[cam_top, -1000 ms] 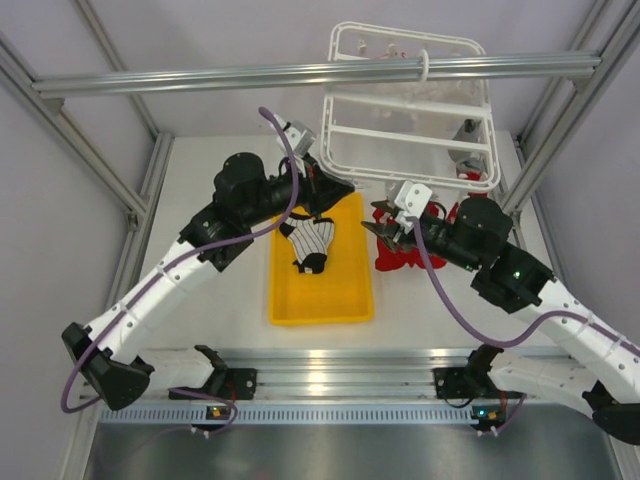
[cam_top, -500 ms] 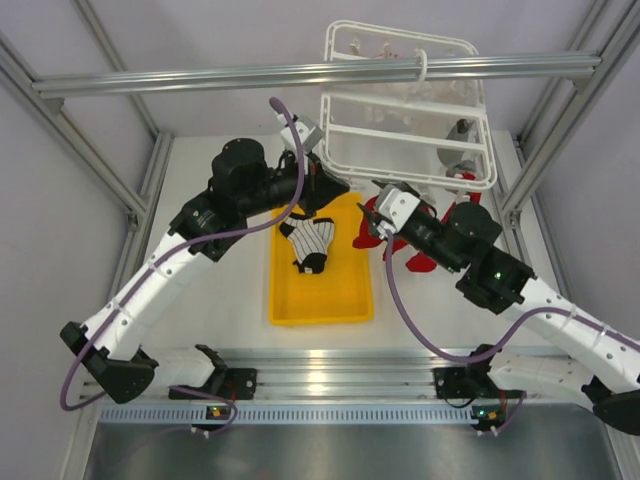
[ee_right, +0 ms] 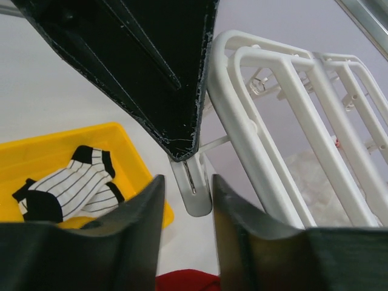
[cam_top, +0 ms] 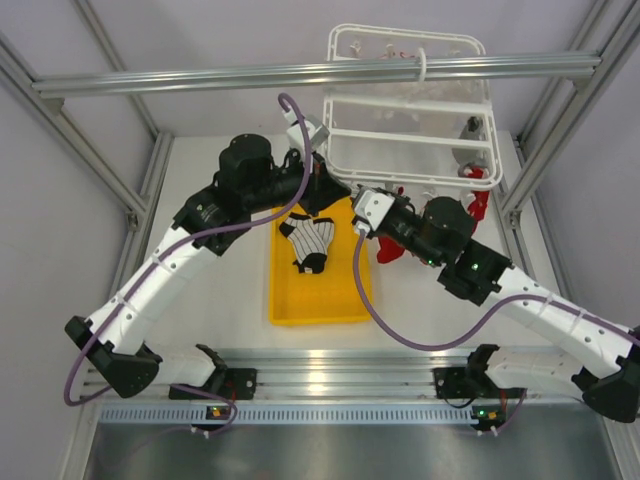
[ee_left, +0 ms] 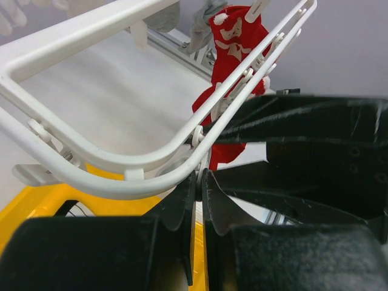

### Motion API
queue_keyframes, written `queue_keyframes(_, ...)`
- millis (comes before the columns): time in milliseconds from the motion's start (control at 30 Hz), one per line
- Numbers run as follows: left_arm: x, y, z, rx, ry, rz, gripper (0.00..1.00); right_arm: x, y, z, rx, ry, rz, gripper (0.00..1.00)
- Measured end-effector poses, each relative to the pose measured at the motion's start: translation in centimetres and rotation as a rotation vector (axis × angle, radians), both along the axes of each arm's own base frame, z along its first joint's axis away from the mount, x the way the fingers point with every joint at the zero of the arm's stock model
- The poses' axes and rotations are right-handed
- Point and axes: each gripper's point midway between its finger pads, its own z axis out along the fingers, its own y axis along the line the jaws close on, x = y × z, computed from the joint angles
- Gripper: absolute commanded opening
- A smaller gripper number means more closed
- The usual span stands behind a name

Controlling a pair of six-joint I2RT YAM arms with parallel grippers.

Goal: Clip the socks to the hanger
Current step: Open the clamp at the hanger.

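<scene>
The white hanger (cam_top: 410, 135) hangs from the beam at the back; it also shows in the left wrist view (ee_left: 91, 182) and the right wrist view (ee_right: 242, 115). My left gripper (cam_top: 325, 192) (ee_left: 199, 176) is shut on a clip at its near left corner. That clip (ee_right: 193, 194) shows between my right gripper's fingertips. My right gripper (cam_top: 350, 205) (ee_right: 186, 177) holds no sock; a red sock (cam_top: 388, 250) (ee_right: 188, 282) is beyond its fingers. Another red sock (cam_top: 478, 203) (ee_left: 233, 36) hangs clipped on the hanger's right side. A striped sock (cam_top: 308, 243) (ee_right: 73, 185) lies in the tray.
The yellow tray (cam_top: 320, 300) (ee_right: 36, 151) sits on the table between the two arms. A grey aluminium beam (cam_top: 300, 75) crosses overhead, and frame posts stand at both sides. The two grippers are almost touching below the hanger's corner.
My right gripper has moved left and back to the hanger's near left corner. My left gripper has stayed at that corner.
</scene>
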Motion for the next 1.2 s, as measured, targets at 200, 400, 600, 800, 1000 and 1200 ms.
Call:
queue_keyframes(200, 0.1, 0.2, -0.2, -0.012, 0.053, 0.028, 0.33, 0.5, 0.3, -0.6, -0.02, 0.003, -0.013, 0.0)
queue_keyframes(400, -0.1, 1.5, -1.0, -0.096, 0.098, 0.127, 0.6, 0.1, 0.2, 0.0, 0.062, 0.023, -0.008, 0.0)
queue_keyframes(600, -0.1, 2.4, 1.5, -0.232, 0.104, 0.194, 0.64, -0.5, 0.0, 0.1, 0.156, 0.073, 0.002, 0.0)
queue_keyframes(800, 0.0, 1.9, 2.9, -0.323, 0.136, 0.195, 0.67, -0.8, 0.4, 0.7, 0.23, 0.113, 0.019, 0.0)
queue_keyframes(1000, 0.5, 1.2, 2.4, -0.342, 0.183, 0.196, 0.66, -1.2, 0.6, 1.3, 0.281, 0.135, 0.041, 0.0)
queue_keyframes(1200, 0.7, 0.5, 2.1, -0.352, 0.211, 0.178, 0.61, -1.5, 0.6, 1.4, 0.306, 0.156, 0.048, 0.0)
